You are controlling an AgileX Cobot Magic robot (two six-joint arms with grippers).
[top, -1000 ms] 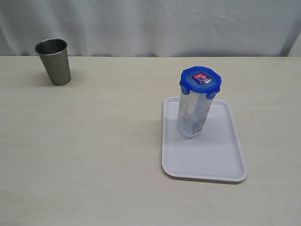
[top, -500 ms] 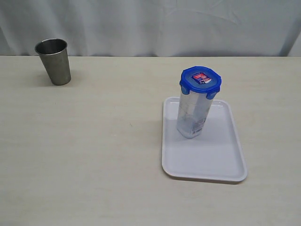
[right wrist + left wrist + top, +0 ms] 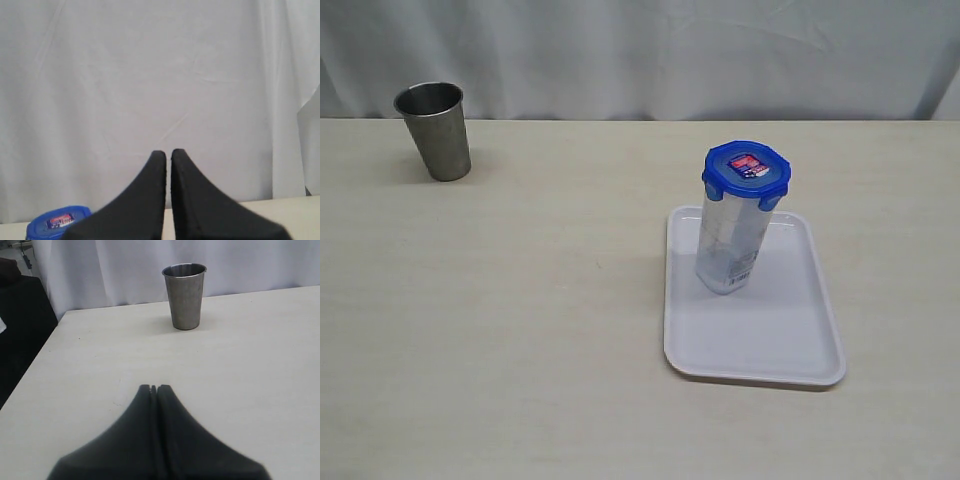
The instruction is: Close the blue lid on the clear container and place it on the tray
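The clear container [image 3: 728, 250] is seen upright on the tray [image 3: 790, 345], right of centre, capped by the blue lid [image 3: 746, 168]. Left gripper [image 3: 154, 388] and right gripper [image 3: 168, 153] are pressed closed, nothing held.

Exterior view: raised, looking down across the surface [image 3: 520, 330] toward the curtain [image 3: 640, 50]. Left wrist view: low over the surface, behind the left gripper [image 3: 154, 388], facing the cup [image 3: 184, 295], which the exterior view also shows. Right wrist view: behind the right gripper [image 3: 168, 152], level toward the curtain; shares the lid [image 3: 59, 222] with the exterior view.
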